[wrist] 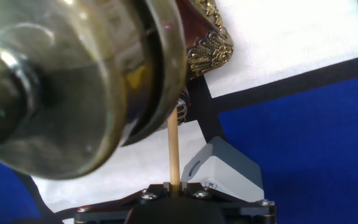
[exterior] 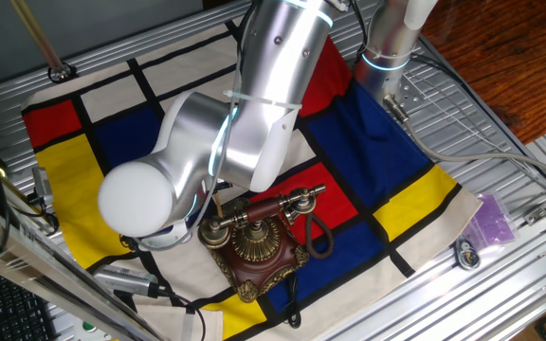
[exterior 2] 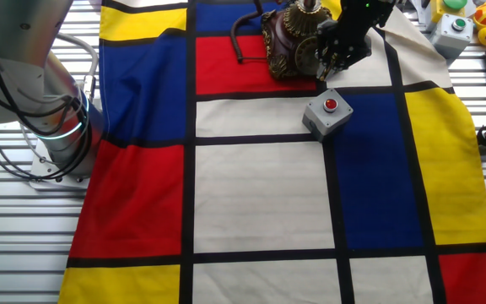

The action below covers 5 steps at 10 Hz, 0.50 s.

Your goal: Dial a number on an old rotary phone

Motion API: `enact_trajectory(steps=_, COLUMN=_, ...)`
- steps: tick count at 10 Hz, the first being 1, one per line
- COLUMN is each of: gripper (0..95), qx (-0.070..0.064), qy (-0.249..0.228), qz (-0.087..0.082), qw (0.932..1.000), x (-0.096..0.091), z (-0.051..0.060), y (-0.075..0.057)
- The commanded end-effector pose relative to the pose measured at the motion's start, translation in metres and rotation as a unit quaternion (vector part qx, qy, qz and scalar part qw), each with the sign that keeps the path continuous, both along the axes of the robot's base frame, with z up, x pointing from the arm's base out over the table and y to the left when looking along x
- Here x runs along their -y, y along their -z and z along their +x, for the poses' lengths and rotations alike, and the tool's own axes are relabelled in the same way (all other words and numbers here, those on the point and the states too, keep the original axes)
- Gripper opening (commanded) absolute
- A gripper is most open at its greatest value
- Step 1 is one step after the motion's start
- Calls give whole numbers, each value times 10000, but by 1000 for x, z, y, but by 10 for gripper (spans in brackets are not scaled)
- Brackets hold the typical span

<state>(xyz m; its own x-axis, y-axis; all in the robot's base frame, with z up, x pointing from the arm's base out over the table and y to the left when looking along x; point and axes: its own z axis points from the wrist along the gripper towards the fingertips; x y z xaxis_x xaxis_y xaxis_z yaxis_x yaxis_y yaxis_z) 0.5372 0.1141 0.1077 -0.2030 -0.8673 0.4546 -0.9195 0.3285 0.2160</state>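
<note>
In the hand view the fingers (wrist: 174, 190) at bottom centre pinch a thin wooden stick (wrist: 173, 149) that runs straight up to the old rotary phone (wrist: 86, 74), filling the upper left: brass handset end, dark red-brown base, ornate brass corner. Its tip seems to meet the handset end's edge.

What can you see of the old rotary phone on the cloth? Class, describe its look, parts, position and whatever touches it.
The old rotary phone has a dark red-brown square base with ornate brass corner trim and a brass dial and cradle. Its brass-ended handset lies across the cradle, and a dark red-brown cord loops beside it. It stands upright on the colour-block cloth, near the small grey box with a red button. The gripper, holding a thin wooden stick, reaches to its dial side; actual contact is hidden.
</note>
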Motion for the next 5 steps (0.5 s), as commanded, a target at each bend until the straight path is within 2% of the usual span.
enact_trajectory(steps=1, gripper=0, qx=10, qy=4, qz=-6, qw=10000, x=1, z=1, y=1)
enact_trajectory(steps=5, gripper=0, qx=4, qy=-14, qz=24, qw=10000, x=5, z=1, y=2)
